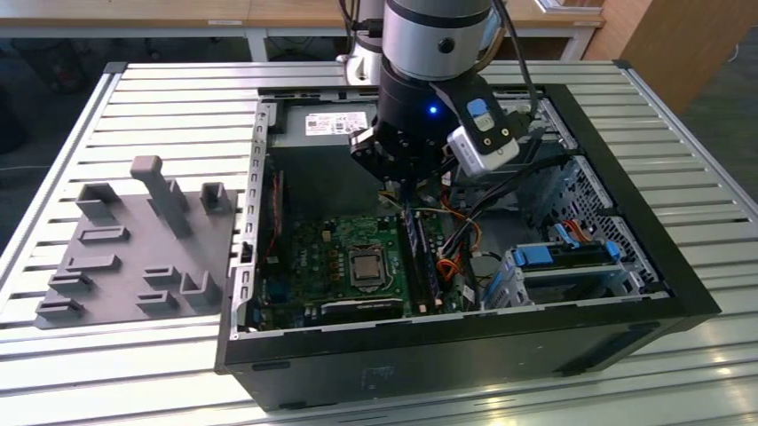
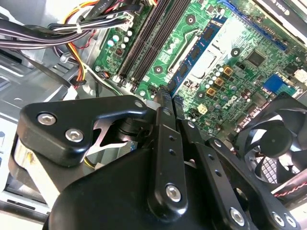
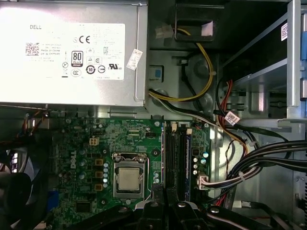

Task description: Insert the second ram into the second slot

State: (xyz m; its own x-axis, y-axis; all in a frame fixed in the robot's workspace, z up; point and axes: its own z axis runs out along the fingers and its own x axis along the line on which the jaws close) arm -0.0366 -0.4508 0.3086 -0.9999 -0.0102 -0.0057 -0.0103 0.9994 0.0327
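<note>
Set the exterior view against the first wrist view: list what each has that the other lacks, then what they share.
Exterior view's own: the grey plastic fixture block with upright pegs on the slatted metal table, and the computer case's black outer wall.
First wrist view's own: the looping yellow cable.
Shared: the green motherboard, its square silver processor socket, the black memory slots and the gripper over them.

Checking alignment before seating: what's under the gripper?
The second ram, pinched in the gripper, hangs over the black memory slots. The gripper's body covers the stick's far end; its near part and the slots show.
</note>
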